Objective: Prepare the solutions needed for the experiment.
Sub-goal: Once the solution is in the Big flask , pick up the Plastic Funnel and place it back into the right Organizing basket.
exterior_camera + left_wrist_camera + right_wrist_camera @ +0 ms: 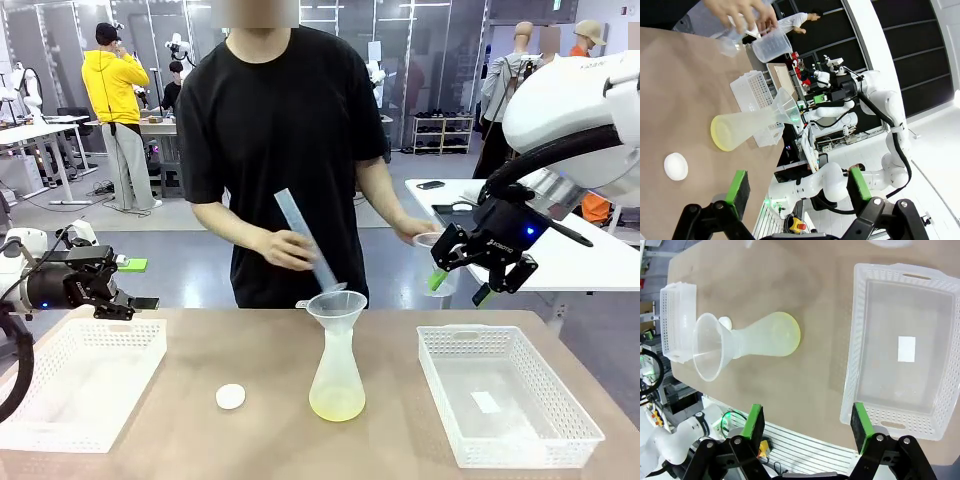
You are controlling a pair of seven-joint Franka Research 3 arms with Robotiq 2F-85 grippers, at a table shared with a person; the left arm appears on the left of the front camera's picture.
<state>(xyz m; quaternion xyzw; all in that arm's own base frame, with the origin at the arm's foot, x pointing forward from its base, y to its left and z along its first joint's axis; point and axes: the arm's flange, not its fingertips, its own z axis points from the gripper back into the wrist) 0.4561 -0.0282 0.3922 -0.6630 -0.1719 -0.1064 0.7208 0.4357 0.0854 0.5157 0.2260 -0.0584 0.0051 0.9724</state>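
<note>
While a person's hand [283,248] holds a graduated cylinder [303,238] tilted behind the funnel [336,304], left jaws and right jaws stand wide, empty. The solutions [337,404] form a shallow yellow-green layer in the flask [336,362] on the desk [270,440], between both jaws and lower than the right jaws.

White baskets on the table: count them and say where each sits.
2. One basket sits at the table's left end; the other at the right end, right of the flask.
</note>
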